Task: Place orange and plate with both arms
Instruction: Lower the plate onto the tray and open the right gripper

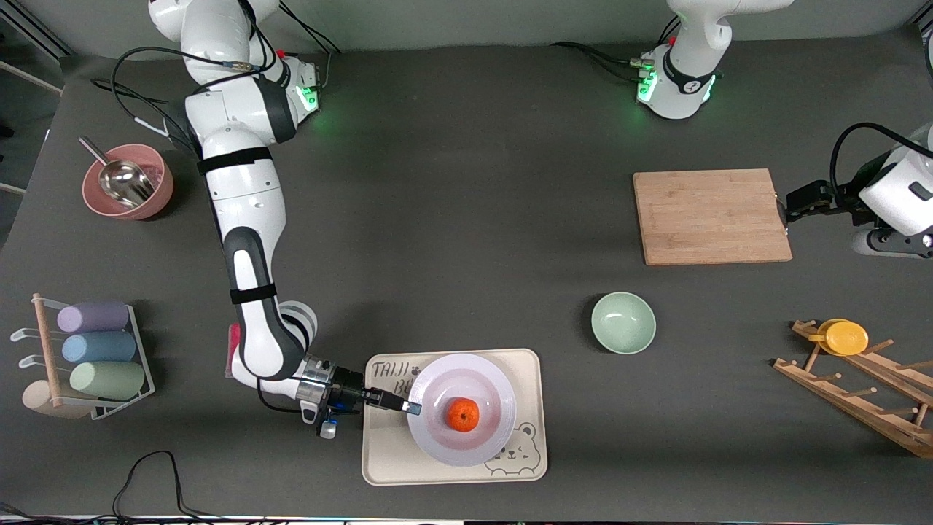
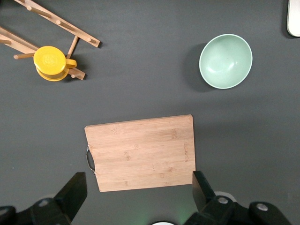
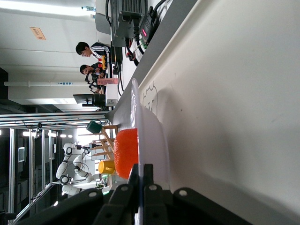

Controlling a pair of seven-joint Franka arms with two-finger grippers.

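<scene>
Front view first: the orange (image 1: 463, 414) sits in the middle of the plate (image 1: 461, 452), and the plate rests on a cream bear tray (image 1: 383, 467) near the camera edge of the table. The right gripper (image 1: 408, 406) is down at the plate's rim on the side toward the right arm's end, its fingers pinched tight on that rim. From the right wrist view you see the same thing close up: the thin white rim (image 3: 152, 140) runs between the clamped fingers (image 3: 145, 180), with the orange (image 3: 126, 152) just past them on the plate.

Farther from the camera and toward the left arm's end stands a pale-green bowl (image 1: 623, 322), then a wooden cutting board (image 1: 711, 216). The left gripper (image 1: 783, 211) waits high above the table with its fingers spread wide, holding nothing. A wooden rack (image 1: 860, 394) with a yellow cup (image 1: 844, 337) lies at that end; a pink bowl (image 1: 157, 200) with a metal scoop (image 1: 124, 179) stands at the other.
</scene>
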